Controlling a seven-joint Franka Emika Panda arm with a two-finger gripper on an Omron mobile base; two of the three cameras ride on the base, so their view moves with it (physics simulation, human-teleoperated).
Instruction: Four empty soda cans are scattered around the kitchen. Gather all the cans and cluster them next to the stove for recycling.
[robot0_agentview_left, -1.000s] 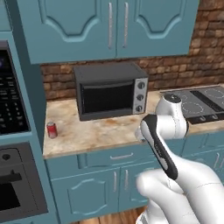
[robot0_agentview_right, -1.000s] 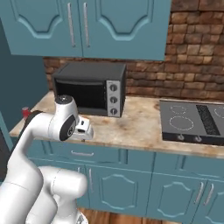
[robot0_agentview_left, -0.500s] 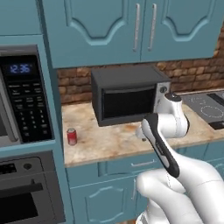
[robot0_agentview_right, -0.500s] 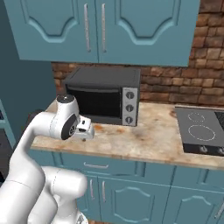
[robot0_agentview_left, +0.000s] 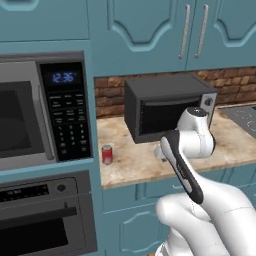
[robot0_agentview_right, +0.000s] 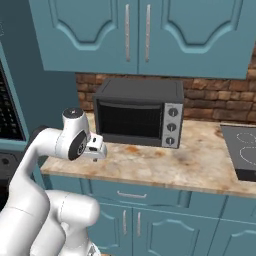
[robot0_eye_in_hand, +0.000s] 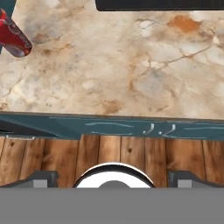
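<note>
My gripper (robot0_eye_in_hand: 112, 177) hung over the front edge of the counter (robot0_agentview_left: 145, 162), fingers spread wide, nothing between them. A red soda can (robot0_agentview_left: 107, 154) stood upright at the counter's left end, beside the wall oven column (robot0_agentview_left: 45, 150), left of the toaster oven (robot0_agentview_left: 167, 107) and well apart from my gripper. The stove (robot0_agentview_right: 242, 157) edge showed far right.

Black toaster oven (robot0_agentview_right: 137, 118) on marble counter (robot0_agentview_right: 165, 162)

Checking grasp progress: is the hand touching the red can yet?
Apart. In the left base view, bare counter separates the red can from the hand.
</note>
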